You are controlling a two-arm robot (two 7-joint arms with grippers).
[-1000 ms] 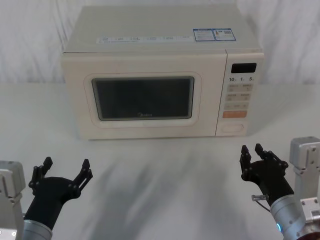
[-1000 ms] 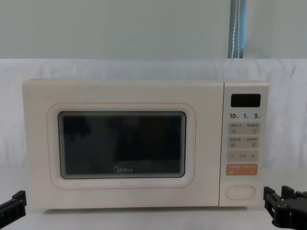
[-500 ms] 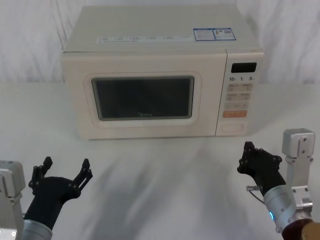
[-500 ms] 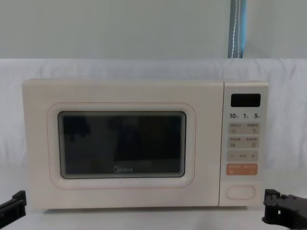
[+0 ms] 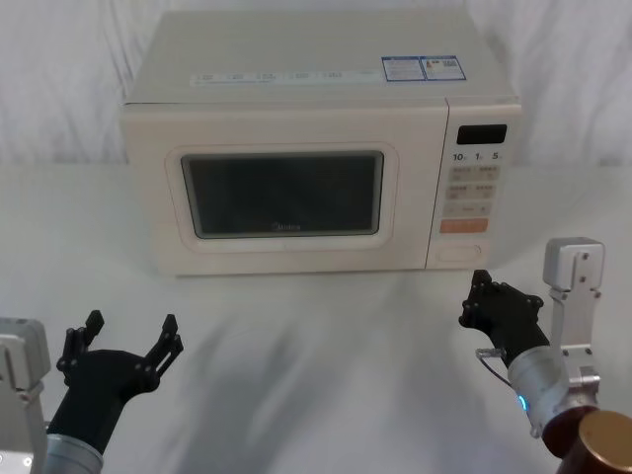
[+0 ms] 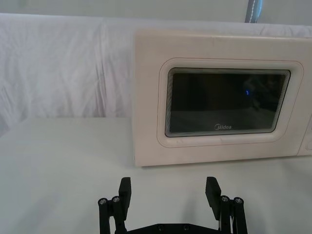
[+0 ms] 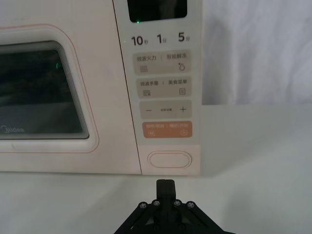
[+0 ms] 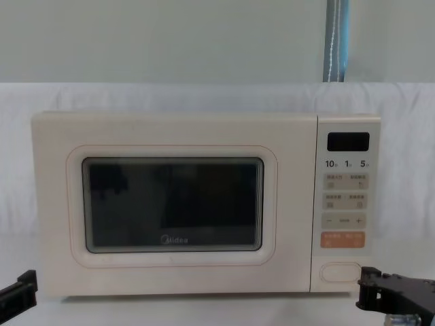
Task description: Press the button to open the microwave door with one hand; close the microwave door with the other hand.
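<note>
Closing its jaws together, the right gripper point(image 5: 481, 301) has moved nearer the button point(image 7: 169, 159); the microwave door point(image 5: 281, 194) is not yet open. The left gripper point(image 5: 123, 338) waits with jaws spread.

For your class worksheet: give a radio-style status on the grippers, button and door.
Right gripper shut, short of button. Left gripper open, low at front left. Microwave door closed. Nothing between right gripper and button.

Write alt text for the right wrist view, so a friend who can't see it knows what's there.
A black pronged right end effector, fingers shut together, points at the plain cream pill-shaped button at the bottom of a cream microwave's control panel, not yet touching it. An orange rectangular key sits just above the button, and the closed cream microwave door with its dark window lies beside the panel.
</note>
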